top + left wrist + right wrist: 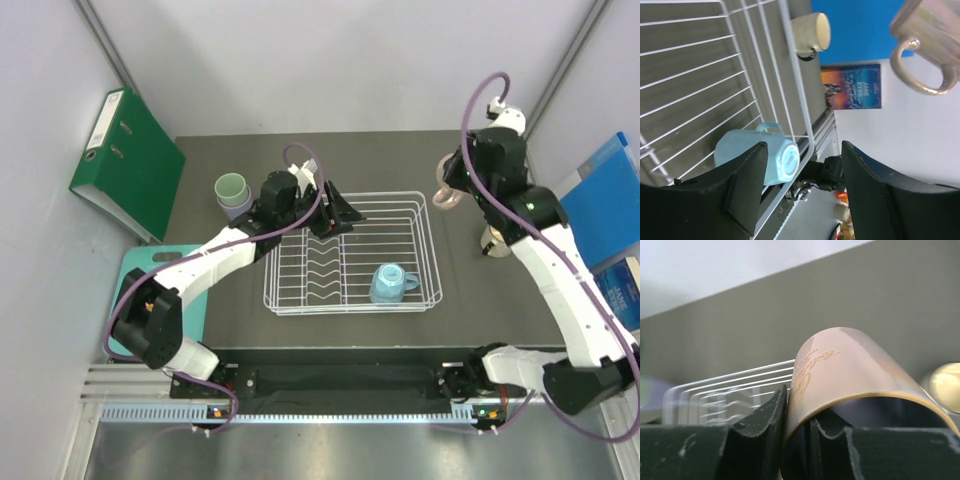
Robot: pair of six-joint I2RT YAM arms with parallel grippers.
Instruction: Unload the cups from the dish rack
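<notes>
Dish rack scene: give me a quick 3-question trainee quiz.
1. How many cups lie inside the dish rack?
2. True or false: the right fingers are shut on the wall of the pink cup.
3. Where is the mint green cup? A: inside the rack. B: stacked in the lavender cup, left of the rack. C: alone on the table, right of the rack.

Key: 1. One, the light blue cup, upside down. 2. True. 3. B.
</notes>
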